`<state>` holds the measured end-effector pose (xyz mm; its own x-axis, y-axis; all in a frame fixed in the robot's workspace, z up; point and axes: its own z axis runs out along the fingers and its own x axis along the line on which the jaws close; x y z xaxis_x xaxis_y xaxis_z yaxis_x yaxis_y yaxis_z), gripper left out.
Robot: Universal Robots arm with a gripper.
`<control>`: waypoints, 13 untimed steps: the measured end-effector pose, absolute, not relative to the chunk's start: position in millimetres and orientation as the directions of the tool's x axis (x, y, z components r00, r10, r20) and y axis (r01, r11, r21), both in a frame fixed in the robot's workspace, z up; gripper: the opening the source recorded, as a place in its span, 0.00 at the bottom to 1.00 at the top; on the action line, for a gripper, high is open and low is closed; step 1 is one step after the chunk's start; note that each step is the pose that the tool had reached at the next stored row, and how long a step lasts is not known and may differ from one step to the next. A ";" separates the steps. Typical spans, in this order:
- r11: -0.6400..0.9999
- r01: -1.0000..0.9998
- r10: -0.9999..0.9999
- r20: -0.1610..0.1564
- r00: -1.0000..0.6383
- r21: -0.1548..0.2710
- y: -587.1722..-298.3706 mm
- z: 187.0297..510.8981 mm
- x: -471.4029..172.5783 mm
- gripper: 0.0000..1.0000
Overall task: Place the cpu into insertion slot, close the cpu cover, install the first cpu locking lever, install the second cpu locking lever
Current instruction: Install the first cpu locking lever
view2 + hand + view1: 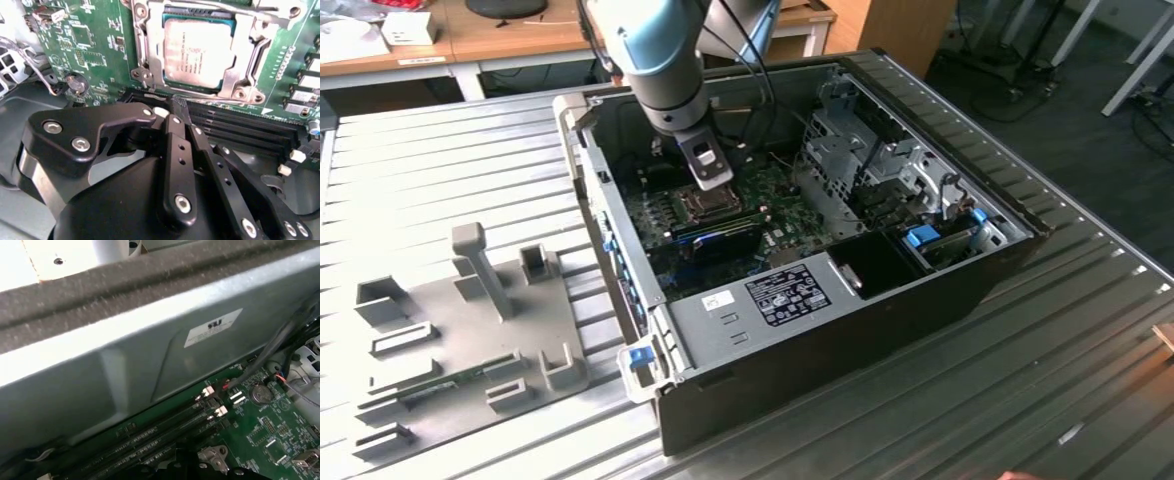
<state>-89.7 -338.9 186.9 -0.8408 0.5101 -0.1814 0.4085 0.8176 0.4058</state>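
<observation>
On the exterior view's left, a grey fixture plate (460,335) with upright holders lies on the ribbed metal worktop (1067,340). To its right stands the open computer case (801,300), its green motherboard (781,215) exposed. The arm (660,60) reaches down into the case, and the gripper (707,178) hangs just above the insertion slot (698,207).

In the second wrist view the cpu (196,54) sits inside the insertion slot (150,45), its dull metallic top showing through the cut-out of the cpu cover (237,75), which lies flat over it. The gripper (176,111) hovers near the slot over the long black memory slots (250,127), its jaws drawn together and holding nothing.

In the first wrist view, the case's grey inner wall (150,355) rises beside the memory slots (165,432), with a round coin battery (260,394) further right.
</observation>
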 end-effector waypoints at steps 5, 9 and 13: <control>0.818 0.408 0.510 -0.181 -0.841 0.406 -333.1 186.9 -89.6 0.10; 0.818 0.408 0.510 -0.181 -0.841 0.406 -333.0 186.8 -89.6 0.10; 0.817 0.408 0.510 -0.181 -0.841 0.406 -333.9 186.7 -89.6 0.10</control>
